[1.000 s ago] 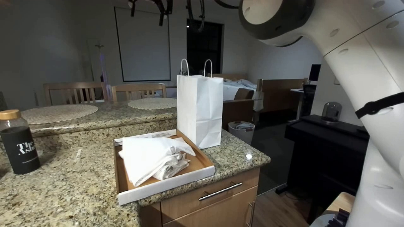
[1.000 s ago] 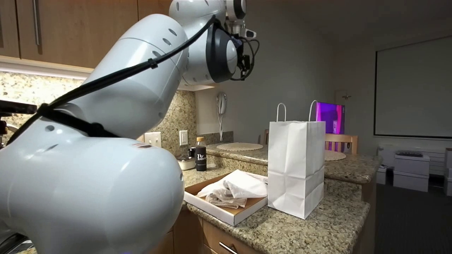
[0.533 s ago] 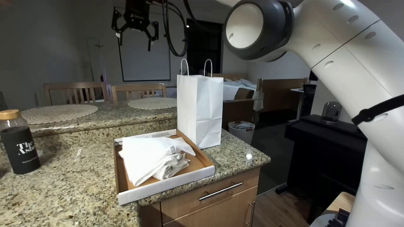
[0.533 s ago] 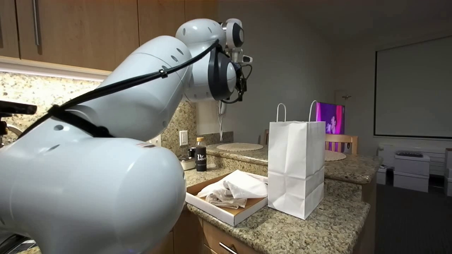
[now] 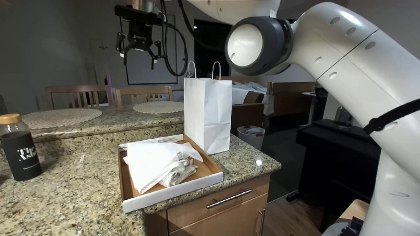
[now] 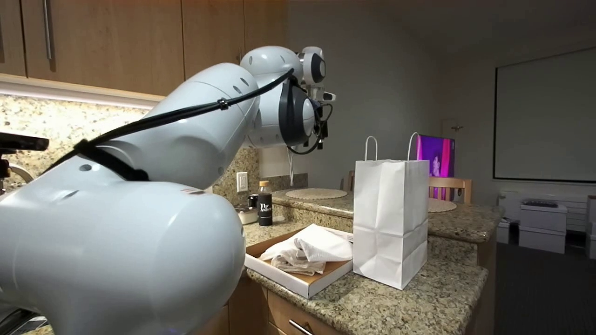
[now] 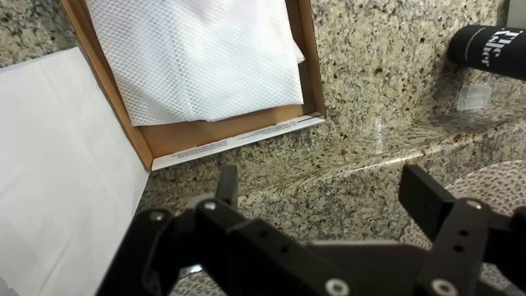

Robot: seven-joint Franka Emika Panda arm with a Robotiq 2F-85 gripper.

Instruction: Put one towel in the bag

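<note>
Towels [image 5: 151, 164], mostly white with a greyer bunch low down, lie in a loose pile inside a shallow cardboard tray [image 5: 174, 191]. The upper layer is folded flat, with straight edges; seen from the wrist, its surface carries a fine dimpled pattern. Under one side of it a crumpled bundle pokes out, and how many pieces make up the pile I cannot tell. The tray is brown within and white outside, small print running along one wall. A white paper bag [image 5: 210, 114] stands upright close against it on the granite counter [image 5: 75, 193], creased around its lower part, its inside hidden. Beyond the counter a pale bin [image 5: 251, 141] holds a crumpled greyish heap [image 5: 254, 130]. Well above the tray, and apart from the towels, the gripper [image 5: 138, 61] hangs pointing downward, its two fingers [image 7: 425, 197] spread wide from each other.
</note>
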